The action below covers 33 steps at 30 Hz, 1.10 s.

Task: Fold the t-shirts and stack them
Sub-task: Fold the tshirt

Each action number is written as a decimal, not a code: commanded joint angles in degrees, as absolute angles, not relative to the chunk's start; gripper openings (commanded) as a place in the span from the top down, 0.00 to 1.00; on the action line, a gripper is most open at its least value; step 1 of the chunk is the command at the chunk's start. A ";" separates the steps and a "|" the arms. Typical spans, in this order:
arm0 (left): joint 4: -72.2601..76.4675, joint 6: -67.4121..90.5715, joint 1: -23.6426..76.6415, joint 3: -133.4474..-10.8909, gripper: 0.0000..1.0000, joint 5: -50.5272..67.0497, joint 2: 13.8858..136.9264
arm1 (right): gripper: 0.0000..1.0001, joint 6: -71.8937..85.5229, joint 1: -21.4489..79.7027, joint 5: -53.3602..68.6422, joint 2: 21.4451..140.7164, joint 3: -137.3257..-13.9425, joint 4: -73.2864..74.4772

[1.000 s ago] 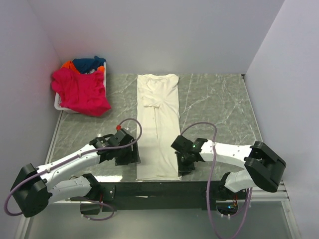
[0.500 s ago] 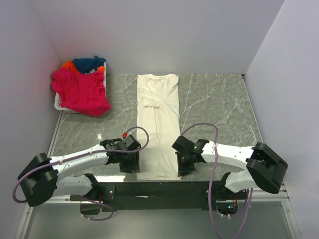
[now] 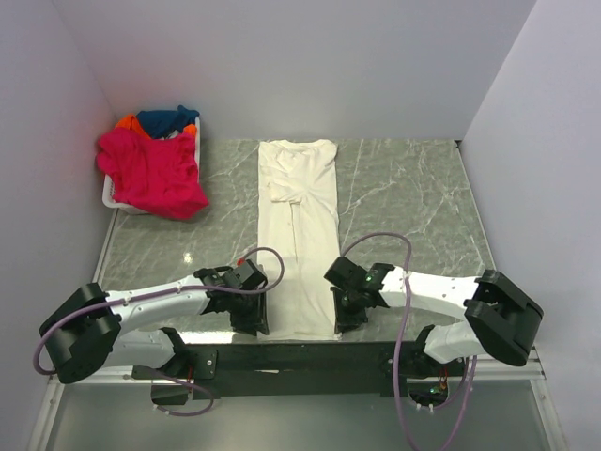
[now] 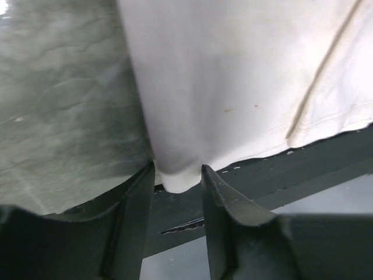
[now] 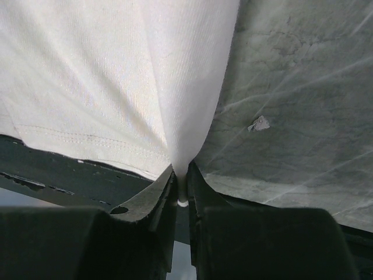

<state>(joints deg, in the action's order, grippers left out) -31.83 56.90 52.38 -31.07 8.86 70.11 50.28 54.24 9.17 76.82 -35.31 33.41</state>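
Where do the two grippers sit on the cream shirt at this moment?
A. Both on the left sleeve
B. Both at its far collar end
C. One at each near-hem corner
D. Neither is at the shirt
C: the left gripper straddles the near-left hem corner of the cream shirt with a gap still showing, and the right gripper is pinched on the near-right corner.

The top external camera looks down from above and behind the arm bases over the whole marble table (image 3: 413, 197). Each wrist camera sits very close above the table's near edge, aimed past its own fingers. All three views share the near hem of the cream t-shirt (image 3: 299, 254) (image 4: 233, 87) (image 5: 116, 76)
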 commanded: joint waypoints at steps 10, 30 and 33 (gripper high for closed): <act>-29.26 57.04 52.65 -27.77 1.00 8.00 71.90 | 0.94 51.33 54.67 8.00 75.32 -33.13 35.33; -38.94 57.83 51.07 -42.27 1.00 -3.51 64.77 | 1.00 50.80 52.30 0.10 71.89 -48.07 47.98; -37.80 57.66 49.14 -42.80 1.00 -4.92 64.78 | 1.00 49.66 49.59 -1.32 72.25 -50.44 47.64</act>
